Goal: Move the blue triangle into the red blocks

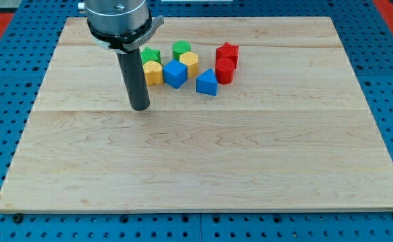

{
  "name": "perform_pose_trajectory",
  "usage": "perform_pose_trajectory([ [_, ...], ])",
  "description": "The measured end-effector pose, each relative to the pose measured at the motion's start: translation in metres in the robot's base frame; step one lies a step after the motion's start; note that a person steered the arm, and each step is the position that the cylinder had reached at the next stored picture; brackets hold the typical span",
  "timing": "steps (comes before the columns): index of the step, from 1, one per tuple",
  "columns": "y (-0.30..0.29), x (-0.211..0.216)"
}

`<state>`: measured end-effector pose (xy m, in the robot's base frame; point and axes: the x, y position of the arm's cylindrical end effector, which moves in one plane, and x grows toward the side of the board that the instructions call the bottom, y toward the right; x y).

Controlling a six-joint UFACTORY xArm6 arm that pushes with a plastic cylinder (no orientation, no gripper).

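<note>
The blue triangle [207, 83] lies on the wooden board [203, 154] near the view's top, just below-left of two red blocks. The red star-shaped block [228, 52] sits above the red cylinder [224, 69]; the triangle's right edge is close to or touching the cylinder. My tip [140, 106] rests on the board well to the left of the triangle, below-left of the yellow block [153, 72]. It touches no block.
A blue cube [175, 74] sits left of the triangle. A second yellow block [189, 63], a green star-like block [150, 56] and a green cylinder [181, 49] cluster around it. Blue pegboard surrounds the board.
</note>
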<state>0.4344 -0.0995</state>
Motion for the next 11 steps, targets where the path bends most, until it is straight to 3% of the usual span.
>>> perform_pose_trajectory([
  [4,0.011,-0.011],
  [5,0.023,-0.027],
  [7,0.103,-0.042],
  [11,0.127,-0.1],
])
